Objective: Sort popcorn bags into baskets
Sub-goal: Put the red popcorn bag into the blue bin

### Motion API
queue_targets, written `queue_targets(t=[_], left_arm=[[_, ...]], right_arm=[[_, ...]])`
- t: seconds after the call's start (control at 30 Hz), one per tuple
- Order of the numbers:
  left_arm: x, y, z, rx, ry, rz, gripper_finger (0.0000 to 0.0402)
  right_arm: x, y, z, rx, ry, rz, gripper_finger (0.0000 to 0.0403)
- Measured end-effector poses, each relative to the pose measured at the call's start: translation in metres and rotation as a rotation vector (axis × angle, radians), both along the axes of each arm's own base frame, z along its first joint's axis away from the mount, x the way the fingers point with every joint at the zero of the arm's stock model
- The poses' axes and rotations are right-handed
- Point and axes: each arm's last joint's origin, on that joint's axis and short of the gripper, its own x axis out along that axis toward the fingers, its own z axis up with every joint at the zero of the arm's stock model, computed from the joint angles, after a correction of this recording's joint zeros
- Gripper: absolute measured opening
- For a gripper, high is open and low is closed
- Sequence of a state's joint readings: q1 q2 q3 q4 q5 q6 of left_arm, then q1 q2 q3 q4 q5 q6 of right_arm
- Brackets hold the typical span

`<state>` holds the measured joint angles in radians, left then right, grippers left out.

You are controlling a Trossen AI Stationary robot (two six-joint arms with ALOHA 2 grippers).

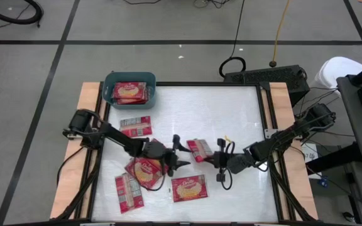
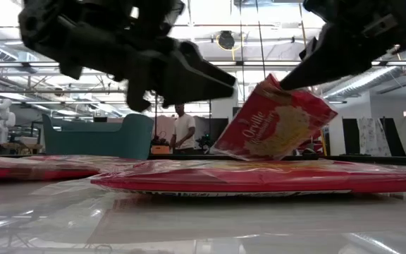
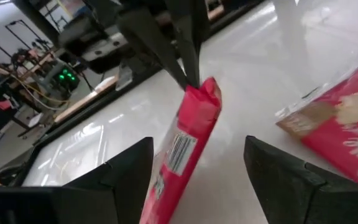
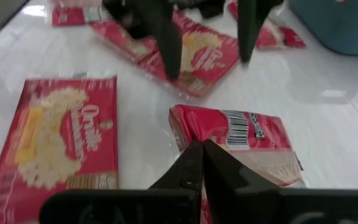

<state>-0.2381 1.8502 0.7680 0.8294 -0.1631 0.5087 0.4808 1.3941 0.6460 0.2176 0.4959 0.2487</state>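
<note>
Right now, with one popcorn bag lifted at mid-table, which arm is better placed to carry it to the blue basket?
Left. The right gripper pinches the bag, but the basket sits at the far left corner. The left gripper, jaws open, faces the bag beside it, ready for a handover.

The table [image 1: 231, 119] has a glossy white top with pale wooden strips along its left and right sides. A teal basket [image 1: 113, 81] stands at its far left corner, and red popcorn bags lie flat on the near left part: one [image 1: 136, 126] just in front of the basket, one [image 1: 129, 192] at the near left, two [image 1: 146, 172] beside it and one [image 1: 188, 188] near the front middle.
</note>
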Motion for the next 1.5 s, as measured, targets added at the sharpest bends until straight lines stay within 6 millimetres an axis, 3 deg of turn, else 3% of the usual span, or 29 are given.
queue_targets(t=[0.2,0.37,0.47,0.67,0.8,0.93,1.03,1.2,1.5], left_arm=[[0.024,0.013,-0.006,0.046,0.042,0.042,0.0233],[0.030,0.034,-0.013,0.061,0.153,0.090,0.0203],[0.029,0.044,-0.017,0.057,0.203,0.101,0.0159],[0.029,0.056,-0.019,0.001,0.226,0.139,0.0028],[0.024,0.066,-0.010,-0.066,0.263,0.196,0.0027],[0.011,0.076,0.005,-0.110,0.357,0.253,0.0039],[-0.004,0.083,0.022,-0.125,0.436,0.289,0.0024],[-0.039,0.096,0.064,-0.162,0.498,0.365,0.0018],[-0.118,0.125,0.135,-0.163,0.689,0.588,0.0018]], right_arm=[[0.003,-0.005,0.007,0.070,-0.027,0.003,0.0000],[0.002,-0.013,0.017,0.138,-0.071,-0.046,0.0000],[0.000,-0.016,0.023,0.148,-0.088,-0.055,0.0000],[-0.002,-0.027,0.032,0.143,-0.110,-0.088,0.0000],[-0.006,-0.039,0.036,0.126,-0.100,-0.165,0.0007],[-0.010,-0.047,0.037,0.090,-0.069,-0.203,0.0044],[-0.009,-0.051,0.037,0.090,-0.075,-0.219,0.0081],[-0.009,-0.054,0.037,0.083,-0.088,-0.283,0.0129],[-0.005,-0.052,0.032,0.063,-0.098,-0.311,0.0142]])
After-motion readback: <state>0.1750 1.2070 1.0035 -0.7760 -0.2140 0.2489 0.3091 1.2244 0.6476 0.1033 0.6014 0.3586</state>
